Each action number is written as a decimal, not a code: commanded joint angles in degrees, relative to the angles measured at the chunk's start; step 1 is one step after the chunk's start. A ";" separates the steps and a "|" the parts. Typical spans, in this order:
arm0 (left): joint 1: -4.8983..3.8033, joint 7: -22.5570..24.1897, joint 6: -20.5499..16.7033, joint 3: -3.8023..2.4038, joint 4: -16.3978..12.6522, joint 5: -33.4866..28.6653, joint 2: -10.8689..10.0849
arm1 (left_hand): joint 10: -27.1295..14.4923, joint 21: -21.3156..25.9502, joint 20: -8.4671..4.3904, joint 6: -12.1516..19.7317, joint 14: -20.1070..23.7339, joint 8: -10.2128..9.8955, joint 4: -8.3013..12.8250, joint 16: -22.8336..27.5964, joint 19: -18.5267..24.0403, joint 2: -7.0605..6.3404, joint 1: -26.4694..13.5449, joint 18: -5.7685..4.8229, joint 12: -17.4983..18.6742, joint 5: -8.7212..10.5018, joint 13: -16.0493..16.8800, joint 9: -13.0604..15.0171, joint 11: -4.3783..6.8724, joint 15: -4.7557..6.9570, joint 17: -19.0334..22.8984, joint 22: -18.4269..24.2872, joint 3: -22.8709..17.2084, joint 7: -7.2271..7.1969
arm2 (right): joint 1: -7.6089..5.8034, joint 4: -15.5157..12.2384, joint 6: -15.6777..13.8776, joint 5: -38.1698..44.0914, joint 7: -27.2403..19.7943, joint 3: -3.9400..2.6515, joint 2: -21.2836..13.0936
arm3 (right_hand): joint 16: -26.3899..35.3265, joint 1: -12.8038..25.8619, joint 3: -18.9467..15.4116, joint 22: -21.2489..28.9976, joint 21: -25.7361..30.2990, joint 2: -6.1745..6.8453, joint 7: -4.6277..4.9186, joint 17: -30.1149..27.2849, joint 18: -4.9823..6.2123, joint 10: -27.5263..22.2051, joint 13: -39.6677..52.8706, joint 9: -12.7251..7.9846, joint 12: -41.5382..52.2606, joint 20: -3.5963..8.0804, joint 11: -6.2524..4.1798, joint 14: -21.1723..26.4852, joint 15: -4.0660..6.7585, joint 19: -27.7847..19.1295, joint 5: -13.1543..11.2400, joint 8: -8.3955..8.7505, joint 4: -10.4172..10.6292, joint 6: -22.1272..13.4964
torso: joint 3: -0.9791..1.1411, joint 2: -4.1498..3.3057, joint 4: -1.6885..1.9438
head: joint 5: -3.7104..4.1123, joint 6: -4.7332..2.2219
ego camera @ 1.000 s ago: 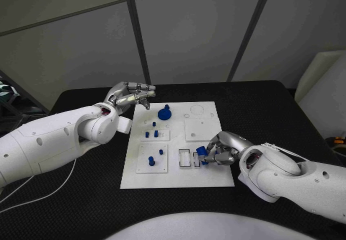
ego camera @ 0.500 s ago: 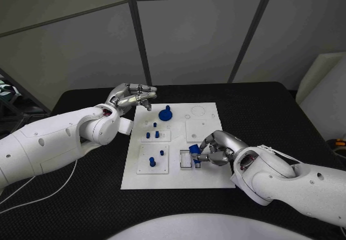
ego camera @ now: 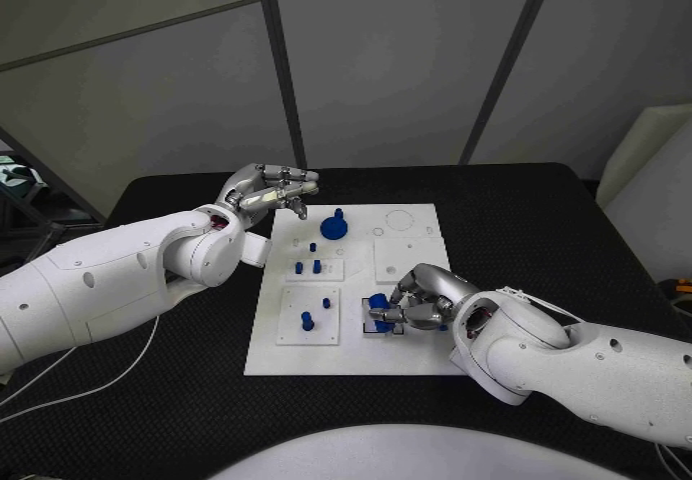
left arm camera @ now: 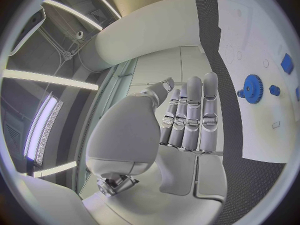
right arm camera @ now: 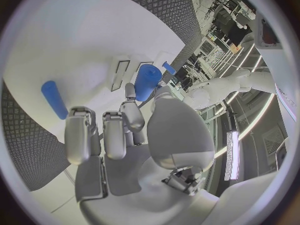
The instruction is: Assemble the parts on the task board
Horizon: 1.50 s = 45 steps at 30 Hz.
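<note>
Task board (ego camera: 353,350): white plate lying in the middle of the black worktop (ego camera: 548,215), long side running from lower centre to upper centre of the head view; no readable writing on it.
Right hand (ego camera: 408,305): comes in from the lower right of the head view and sits over the lower right part of the board, fingers curled in, pinching a blue part (ego camera: 378,301) between thumb and a finger; in the right wrist view the same blue part (right arm camera: 147,81) stands at the fingertips, just by two narrow slots in the board.
Left hand (ego camera: 274,189): upper left of the head view, raised above the worktop beside the board's far left corner, fingers (left arm camera: 190,112) lying side by side and bent slightly inward, holding nothing, touching nothing.
Blue gear (ego camera: 335,226): round toothed part with a knob, on the board's upper left area, near the left hand but apart from it; seen also in the left wrist view (left arm camera: 253,88).
Small blue pegs (ego camera: 307,267): a pair standing upright in the middle left inset of the board.
Two blue pegs (ego camera: 306,321): upright in the lower left inset, well apart from the right hand.
Loose blue cylinder (right arm camera: 54,99): lies on the board in the right wrist view, beside the right hand's fingers.
Labels: none can be read on any part.
</note>
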<state>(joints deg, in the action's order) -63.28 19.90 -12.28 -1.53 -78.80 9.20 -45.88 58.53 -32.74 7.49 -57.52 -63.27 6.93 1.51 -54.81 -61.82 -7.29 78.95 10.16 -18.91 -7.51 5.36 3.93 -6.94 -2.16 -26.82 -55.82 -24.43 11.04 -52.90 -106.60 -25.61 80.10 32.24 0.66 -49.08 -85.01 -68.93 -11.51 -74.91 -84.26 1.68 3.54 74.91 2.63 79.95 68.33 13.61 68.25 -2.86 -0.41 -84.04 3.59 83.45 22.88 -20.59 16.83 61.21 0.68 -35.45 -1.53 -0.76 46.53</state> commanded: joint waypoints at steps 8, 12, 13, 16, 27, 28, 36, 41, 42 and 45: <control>-0.09 0.13 0.64 -0.05 -0.13 -0.13 0.07 | -0.36 0.20 0.35 0.50 0.21 0.28 0.05 -0.27 0.22 0.01 -0.42 0.28 -0.35 -0.08 0.05 -0.03 -0.07 -0.15 0.06 0.06 0.30 0.01 | -0.09 0.81 1.85 0.38 1.01 -0.05 0.82 | 0.49 2.61 -1.21 -6.37 0.64 0.86 0.23 2.18 -0.20 -0.03 -0.35 1.02 -1.41 0.24 -0.06 -3.47 0.41 -0.60 -4.52 -0.69 0.00 -0.65 | 0.05 0.04 -0.19 | -0.27 0.07; -0.09 0.11 0.66 -0.05 -0.12 -0.13 0.09 | -0.36 0.20 0.35 0.50 0.21 0.28 0.05 -0.27 0.22 0.01 -0.42 0.28 -0.35 -0.08 0.05 -0.03 -0.07 -0.15 0.06 0.06 0.30 0.01 | -0.10 1.17 1.46 0.44 0.81 -0.05 1.03 | 1.84 5.44 -1.06 -4.08 2.47 2.77 0.73 -0.30 0.41 -3.04 -5.46 1.44 -7.61 0.00 0.43 -2.88 0.08 -2.53 -8.70 -0.56 0.11 -2.32 | 0.05 0.05 -0.17 | -0.26 0.06; -0.09 0.10 0.67 -0.05 -0.11 -0.13 0.10 | -0.36 0.20 0.35 0.50 0.21 0.28 0.05 -0.27 0.22 0.01 -0.42 0.28 -0.35 -0.08 0.05 -0.03 -0.07 -0.15 0.06 0.06 0.30 0.01 | -0.10 1.23 1.38 0.45 0.73 -0.05 1.09 | 2.10 6.46 -0.69 -3.70 2.79 3.49 0.87 -0.68 0.50 -3.76 -6.66 1.58 -9.12 -0.12 0.61 -2.80 -0.03 -2.84 -10.44 -0.58 0.18 -2.83 | 0.06 0.03 -0.16 | -0.26 0.05; -0.09 0.08 0.70 -0.05 -0.08 -0.13 0.11 | -0.36 0.20 0.35 0.50 0.21 0.28 0.05 -0.27 0.22 0.01 -0.42 0.28 -0.35 -0.08 0.05 -0.03 -0.07 -0.15 0.06 0.06 0.30 0.01 | -0.10 1.34 1.14 0.70 0.44 -0.05 1.21 | 2.62 8.87 0.10 -2.97 3.43 5.20 1.20 -1.46 0.70 -4.98 -8.83 1.85 -11.79 -0.32 0.83 -2.66 -0.26 -3.43 -13.35 -0.62 0.22 -3.83 | 0.08 0.04 -0.17 | -0.29 0.02; -0.09 0.08 0.74 -0.05 0.00 -0.13 0.11 | -0.47 0.29 0.37 0.57 0.24 0.31 -0.01 -0.33 0.21 0.04 -0.48 0.29 -0.44 -0.09 0.04 -0.03 -0.07 -0.16 0.16 0.13 0.39 0.01 | -0.09 0.48 0.79 1.59 -0.74 -0.05 0.92 | 2.78 11.88 2.00 -3.17 3.41 5.15 0.83 -1.26 0.66 -4.34 -8.84 2.81 -11.99 -0.40 0.56 -2.83 -0.17 -3.12 -14.71 -2.12 0.18 -3.01 | 0.09 0.03 -0.22 | -0.26 -0.06; -0.09 0.08 0.75 -0.05 0.01 -0.13 0.11 | -0.47 0.29 0.37 0.57 0.24 0.31 -0.01 -0.33 0.21 0.04 -0.48 0.29 -0.44 -0.09 0.04 -0.03 -0.07 -0.16 0.16 0.13 0.39 0.01 | -0.09 0.36 0.88 1.68 -0.77 -0.04 0.85 | 2.64 11.95 2.14 -3.34 3.29 4.93 0.69 -0.97 0.62 -3.99 -8.46 2.95 -11.55 -0.34 0.44 -2.90 -0.07 -2.97 -14.47 -2.39 0.17 -2.66 | 0.09 0.03 -0.22 | -0.26 -0.06; -0.09 0.02 0.74 -0.05 0.08 -0.13 0.04 | -0.47 0.29 0.37 0.57 0.24 0.31 -0.01 -0.33 0.21 0.04 -0.48 0.29 -0.44 -0.09 0.04 -0.03 -0.07 -0.16 0.16 0.13 0.39 0.01 | -0.09 -0.81 2.69 3.68 -0.35 -0.02 -0.44 | 1.95 12.06 2.65 -4.31 2.56 3.94 0.06 0.50 0.36 -2.67 -7.08 3.57 -10.03 0.10 -0.12 -3.26 0.41 -2.12 -13.15 -3.52 0.11 -1.54 | 0.08 0.09 -0.25 | -0.29 -0.02; -0.08 -0.01 0.72 -0.05 0.11 -0.13 -0.08 | -0.47 0.29 0.37 0.57 0.24 0.31 -0.01 -0.33 0.21 0.04 -0.48 0.29 -0.44 -0.09 0.04 -0.03 -0.07 -0.16 0.16 0.13 0.39 0.01 | -0.08 -1.32 3.88 4.78 0.06 -0.01 -1.30 | 1.89 12.07 2.72 -4.35 2.54 3.76 -0.02 0.63 0.35 -2.54 -7.01 3.68 -9.99 0.19 -0.20 -3.29 0.48 -2.09 -12.58 -3.68 0.10 -1.48 | 0.06 0.06 -0.23 | -0.15 -0.19; -0.08 -0.02 0.72 -0.05 0.14 -0.13 -0.09 | -0.47 0.29 0.37 0.57 0.24 0.31 -0.01 -0.33 0.21 0.04 -0.48 0.29 -0.44 -0.09 0.04 -0.03 -0.07 -0.16 0.16 0.13 0.39 0.01 | -0.08 -1.37 4.06 4.89 0.11 0.00 -1.42 | 1.89 12.06 2.73 -4.33 2.56 3.71 -0.03 0.63 0.35 -2.53 -7.03 3.70 -10.03 0.21 -0.21 -3.29 0.50 -2.10 -12.45 -3.71 0.09 -1.49 | 0.07 0.08 -0.29 | -0.18 -0.14; -0.08 -0.03 0.71 -0.05 0.22 -0.13 -0.07 | -0.47 0.29 0.37 0.57 0.24 0.31 -0.01 -0.33 0.21 0.04 -0.48 0.29 -0.44 -0.09 0.04 -0.03 -0.07 -0.16 0.16 0.13 0.39 0.01 | -0.08 -1.46 4.60 5.09 0.10 0.00 -1.63 | 1.89 11.82 2.84 -4.29 2.61 3.50 -0.07 0.67 0.36 -2.51 -7.10 3.78 -10.17 0.29 -0.25 -3.29 0.55 -2.14 -11.76 -3.80 0.06 -1.57 | 0.10 0.07 -0.35 | -0.16 -0.12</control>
<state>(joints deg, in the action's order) -63.28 19.77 -12.12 -1.54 -78.60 9.20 -45.96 58.60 -32.74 7.49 -57.52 -63.28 6.93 1.51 -54.81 -61.82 -7.30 78.96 10.16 -19.24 -7.51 5.36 3.93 -6.97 -2.16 -26.73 -55.75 -24.43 11.04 -52.91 -107.84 -22.60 83.70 32.34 0.67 -50.68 -82.86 -57.15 -8.95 -74.90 -81.59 5.38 3.70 74.95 2.64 77.11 61.25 17.35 57.89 -2.85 -0.63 -83.97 3.66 81.02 11.08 -24.12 16.84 59.34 0.76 -35.39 -1.79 -0.94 46.37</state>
